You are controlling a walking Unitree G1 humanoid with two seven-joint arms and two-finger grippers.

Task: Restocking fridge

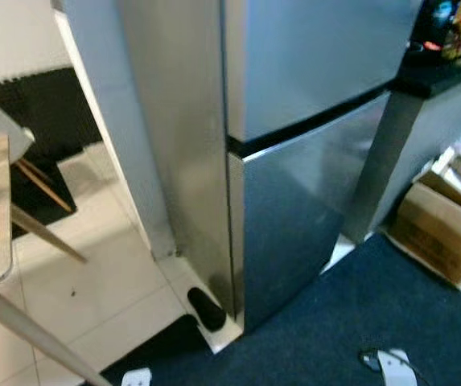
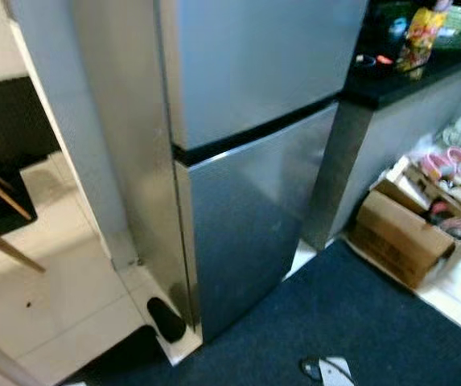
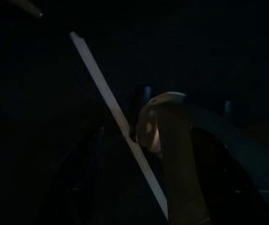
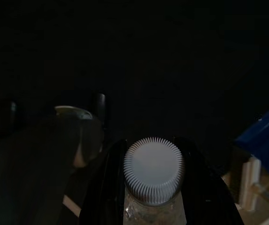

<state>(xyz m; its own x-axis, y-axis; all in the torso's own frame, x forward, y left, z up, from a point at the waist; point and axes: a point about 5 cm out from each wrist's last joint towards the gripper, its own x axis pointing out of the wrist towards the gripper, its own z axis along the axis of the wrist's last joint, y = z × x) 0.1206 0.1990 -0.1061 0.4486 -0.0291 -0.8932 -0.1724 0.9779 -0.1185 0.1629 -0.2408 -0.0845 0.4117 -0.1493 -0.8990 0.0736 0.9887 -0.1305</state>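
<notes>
the right gripper (image 4: 154,197) is clamped on a bottle (image 4: 153,176) with a ribbed white cap, one black finger on each side of the neck just below the cap; the surroundings beyond it are too dark to place, apart from a blue edge off to one side. the left gripper (image 3: 172,187) hangs in shade and whether its fingers are apart or together cannot be told; a pale slat crosses in front of it. ahead of both, the fridge (image 1: 310,121) stands with its upper and lower doors shut, a dark mat (image 1: 375,322) at its foot, a cardboard box (image 2: 399,233) of goods beside the counter to its right. judgement: the carrying step is in hand, item held but nothing yet stored. the next move calls for a door to be opened, probably by the left gripper, before the bottle can go in.
</notes>
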